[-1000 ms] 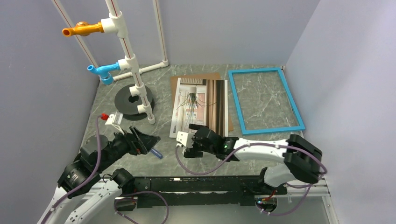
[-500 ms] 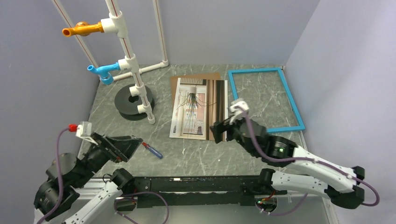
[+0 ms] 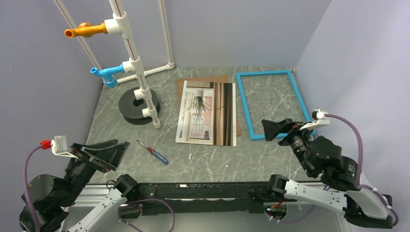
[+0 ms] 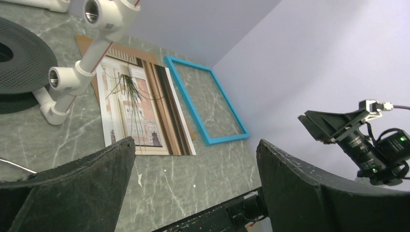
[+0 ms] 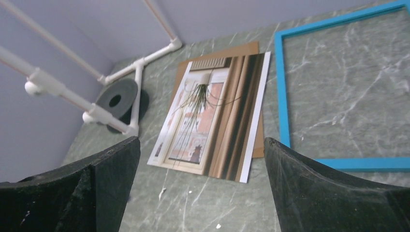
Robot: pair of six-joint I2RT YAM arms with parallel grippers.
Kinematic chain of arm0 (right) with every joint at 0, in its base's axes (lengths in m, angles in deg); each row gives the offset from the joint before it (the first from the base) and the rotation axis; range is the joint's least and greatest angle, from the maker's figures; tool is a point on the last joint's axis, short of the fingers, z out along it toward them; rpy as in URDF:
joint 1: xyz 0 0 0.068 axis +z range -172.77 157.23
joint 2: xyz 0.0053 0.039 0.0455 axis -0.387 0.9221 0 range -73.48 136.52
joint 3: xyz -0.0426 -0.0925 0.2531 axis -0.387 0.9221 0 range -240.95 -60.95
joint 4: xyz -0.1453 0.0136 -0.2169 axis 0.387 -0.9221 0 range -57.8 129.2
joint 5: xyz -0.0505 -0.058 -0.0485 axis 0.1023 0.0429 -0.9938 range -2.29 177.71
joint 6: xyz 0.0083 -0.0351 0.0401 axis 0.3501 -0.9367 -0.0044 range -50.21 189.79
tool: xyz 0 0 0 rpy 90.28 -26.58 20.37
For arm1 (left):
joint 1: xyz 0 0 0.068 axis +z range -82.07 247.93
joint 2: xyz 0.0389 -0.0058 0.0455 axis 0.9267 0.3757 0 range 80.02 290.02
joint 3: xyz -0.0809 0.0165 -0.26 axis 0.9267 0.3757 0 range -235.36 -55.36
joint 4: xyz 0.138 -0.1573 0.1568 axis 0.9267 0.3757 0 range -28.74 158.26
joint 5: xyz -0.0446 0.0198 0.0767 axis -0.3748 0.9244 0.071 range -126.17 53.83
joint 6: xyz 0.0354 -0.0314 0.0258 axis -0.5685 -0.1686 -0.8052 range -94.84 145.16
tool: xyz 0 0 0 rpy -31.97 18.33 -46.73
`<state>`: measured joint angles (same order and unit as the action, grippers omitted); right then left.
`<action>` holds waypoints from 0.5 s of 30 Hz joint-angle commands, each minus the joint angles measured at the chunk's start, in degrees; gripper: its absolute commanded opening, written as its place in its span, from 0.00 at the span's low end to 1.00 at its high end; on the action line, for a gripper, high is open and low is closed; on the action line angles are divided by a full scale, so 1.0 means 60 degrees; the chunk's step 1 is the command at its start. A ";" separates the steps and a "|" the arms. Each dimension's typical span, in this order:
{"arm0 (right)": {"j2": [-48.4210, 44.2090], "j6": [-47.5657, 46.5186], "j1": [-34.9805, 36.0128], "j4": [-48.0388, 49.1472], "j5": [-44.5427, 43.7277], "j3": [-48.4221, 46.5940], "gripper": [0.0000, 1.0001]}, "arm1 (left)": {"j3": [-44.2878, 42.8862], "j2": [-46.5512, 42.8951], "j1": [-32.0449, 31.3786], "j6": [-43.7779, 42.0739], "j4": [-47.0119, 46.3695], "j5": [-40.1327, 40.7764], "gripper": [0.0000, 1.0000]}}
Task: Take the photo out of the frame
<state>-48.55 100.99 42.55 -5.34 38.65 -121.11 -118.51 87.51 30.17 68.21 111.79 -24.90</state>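
Presently, left gripper (image 3: 109, 152) and right gripper (image 3: 267, 129) are held raised, tilted forward.
Both are spread wide, nothing gripped; photo (image 3: 208, 113) is laid flat beside frame (image 3: 265, 73).

A screwdriver (image 3: 152, 152) lies on the marble table (image 3: 111, 129) near a white pipe rack's (image 3: 137, 65) black disc base (image 3: 128, 104).

Grey marbled table (image 3: 212, 159): turquoise frame (image 3: 265, 73) far rt, brown board (image 3: 203, 79) w/ photo (image 3: 208, 113) atop mid, disc base (image 3: 128, 104) lt, screwdriver (image 3: 153, 151) nr front.
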 commanded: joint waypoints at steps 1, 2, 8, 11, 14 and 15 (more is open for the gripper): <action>-0.0254 -0.0123 0.0014 -0.0442 -0.1045 -0.0298 1.00 | -0.0131 -0.0236 -0.0027 -0.0589 -0.0306 0.0636 0.98; -0.0281 -0.0257 0.0010 -0.0374 -0.1064 -0.0256 1.00 | -0.0135 -0.0283 -0.0027 -0.0684 -0.0415 0.0692 0.98; -0.0311 -0.0887 0.0012 0.0216 -0.0994 -0.0090 1.00 | -0.0344 -0.0132 -0.0026 -0.1071 -0.0409 0.0964 0.99; -0.0553 -0.1349 0.0010 0.0897 -0.0789 0.0249 1.00 | -0.0302 -0.0105 -0.0033 -0.1095 -0.0347 0.1049 0.99; -0.0821 -0.1936 0.0012 0.1834 -0.0887 0.0739 1.00 | -0.0132 -0.0158 -0.0032 -0.1057 -0.0364 0.1099 0.99; -0.0768 -0.1906 0.0012 0.1749 -0.1124 0.0765 1.00 | -0.0060 -0.0179 -0.0029 -0.1034 -0.0364 0.1131 0.99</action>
<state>-51.94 94.37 42.53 -1.53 34.08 -118.45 -119.34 86.33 30.17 63.36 111.44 -19.70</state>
